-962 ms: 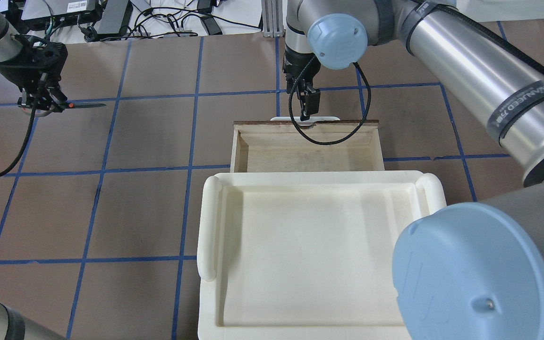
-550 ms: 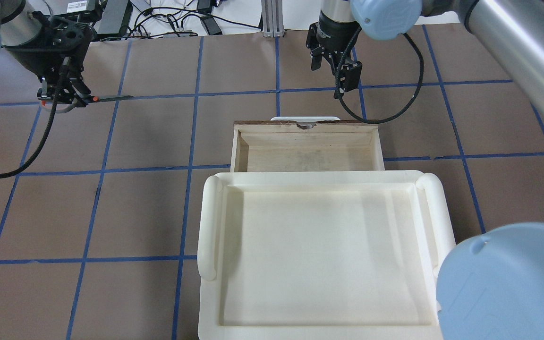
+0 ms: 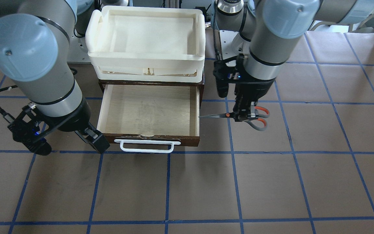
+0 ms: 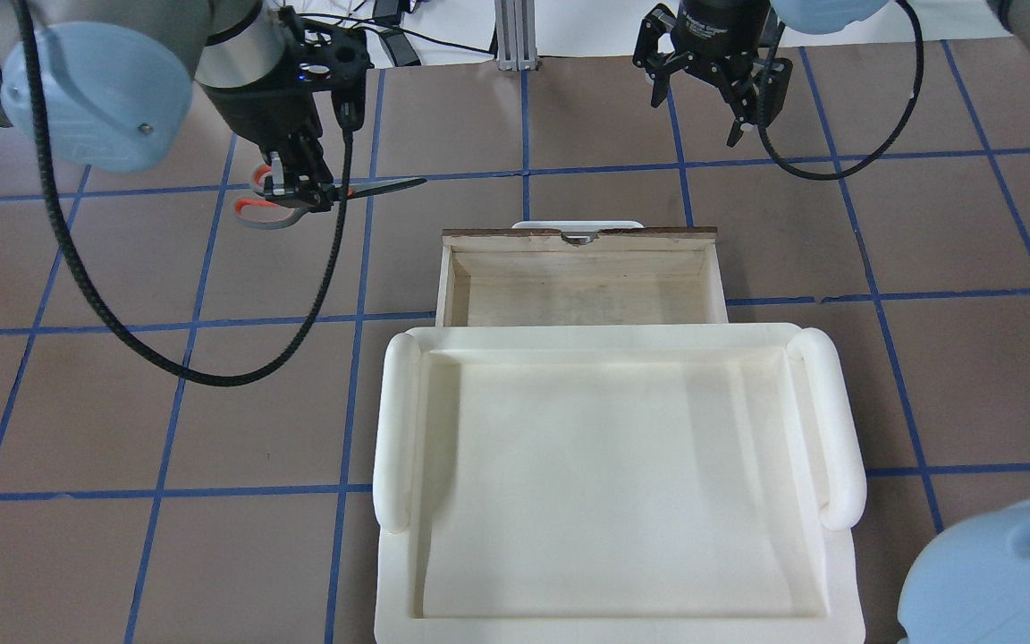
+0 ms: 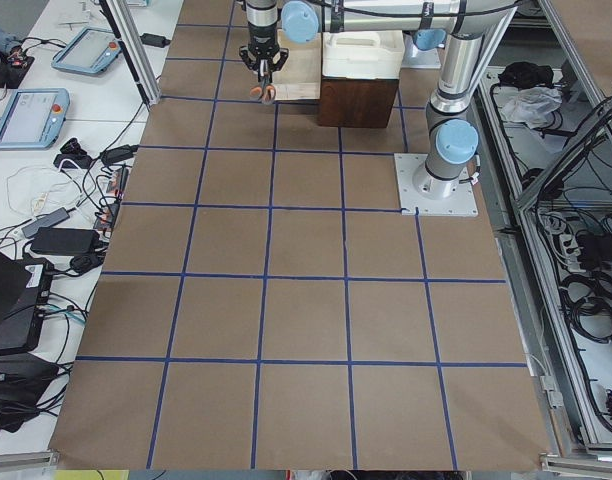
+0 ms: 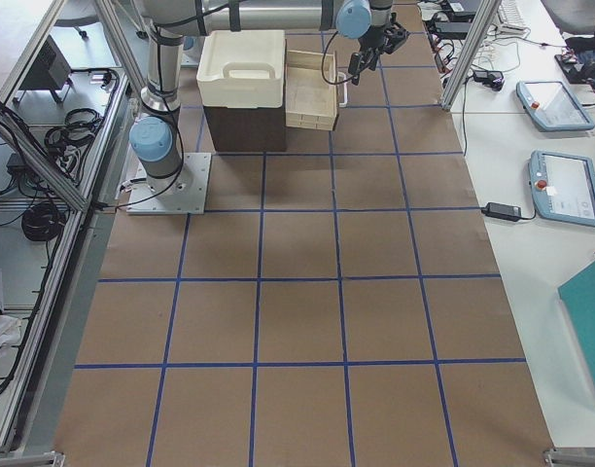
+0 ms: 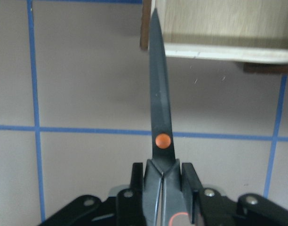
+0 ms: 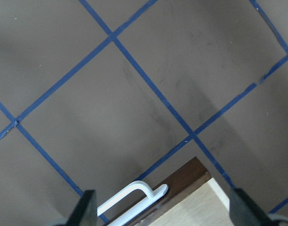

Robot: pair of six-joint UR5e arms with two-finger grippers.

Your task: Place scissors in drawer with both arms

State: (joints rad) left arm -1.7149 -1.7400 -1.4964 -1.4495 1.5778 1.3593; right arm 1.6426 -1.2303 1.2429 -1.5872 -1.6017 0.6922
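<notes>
My left gripper (image 4: 296, 190) is shut on the scissors (image 4: 363, 189), gripping them just behind the orange pivot dot. The closed dark blades point right at the open drawer (image 4: 452, 295). In the front view the blade tip of the scissors (image 3: 218, 115) reaches the side wall of the drawer (image 3: 196, 110), beside my left gripper (image 3: 243, 114). The left wrist view shows only the tip of the scissors (image 7: 160, 113) reaching the corner of the drawer (image 7: 219, 49). The drawer's plywood inside is bare. My right gripper (image 4: 716, 94) is open and empty, beyond the drawer's right front corner.
A cream-white plastic tray (image 4: 394, 429) sits on the cabinet above the drawer and also shows in the front view (image 3: 146, 61). The white bar handle (image 3: 146, 146) sticks out from the drawer front. Brown table paper with blue tape lines lies all around.
My left gripper has carried the scissors rightward toward the drawer. My right gripper has left the drawer handle and moved away and to the right. The drawer has not moved.
</notes>
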